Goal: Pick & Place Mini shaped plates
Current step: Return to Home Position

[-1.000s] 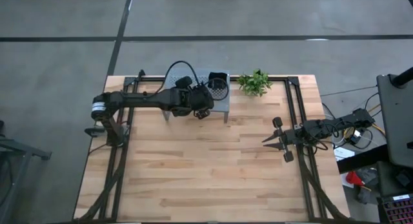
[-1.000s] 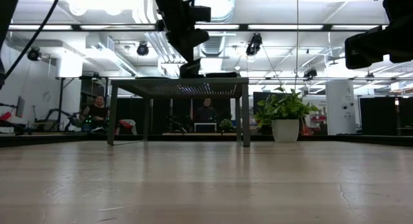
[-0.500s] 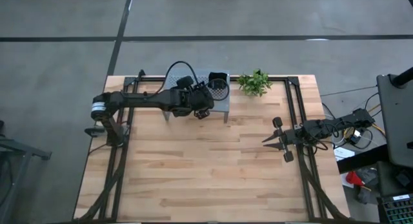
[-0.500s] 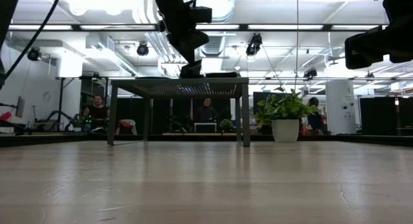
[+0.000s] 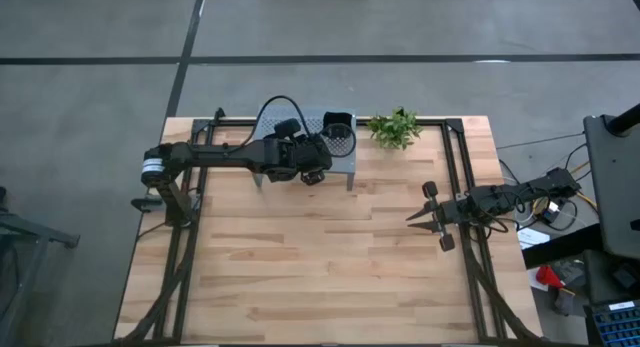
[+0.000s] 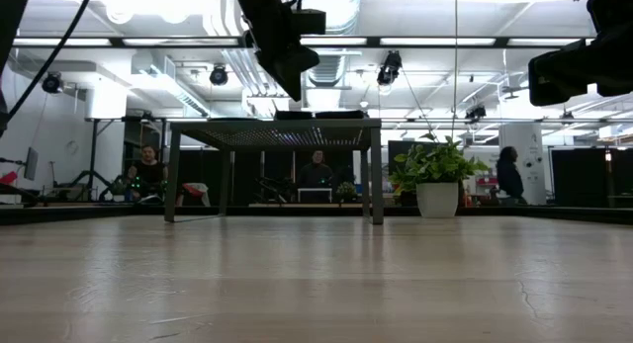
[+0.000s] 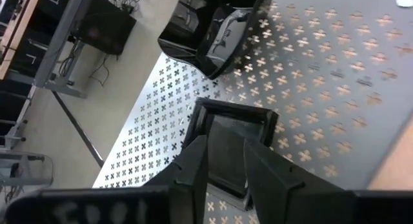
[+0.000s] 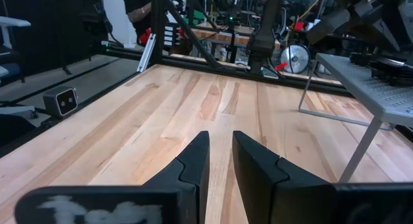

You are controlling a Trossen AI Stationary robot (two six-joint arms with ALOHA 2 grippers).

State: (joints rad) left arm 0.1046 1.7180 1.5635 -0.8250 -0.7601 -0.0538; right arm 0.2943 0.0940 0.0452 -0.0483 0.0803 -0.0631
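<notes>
My left gripper (image 7: 224, 141) hangs open over the grey perforated shelf (image 5: 345, 161) at the table's far edge. Just beneath its fingertips a small black square plate (image 7: 239, 124) lies flat on the shelf top; in the low view the same plate (image 6: 294, 114) shows apart from the fingers above it. Other glossy black mini plates (image 7: 222, 27) sit farther along the shelf, also visible from above (image 5: 340, 132). My right gripper (image 5: 410, 217) waits at the table's right side, its fingers (image 8: 193, 153) slightly apart with nothing between them.
A small green plant (image 5: 393, 127) in a white pot (image 6: 436, 199) stands right of the shelf. Bare wooden tabletop (image 5: 320, 257) stretches from the shelf toward the near edge. People move in the room beyond the table.
The dark plate that reached from my left gripper's fingertips down to the shelf top now lies flat on the shelf, with a gap between it and the fingers. The arm itself has stayed where it was.
</notes>
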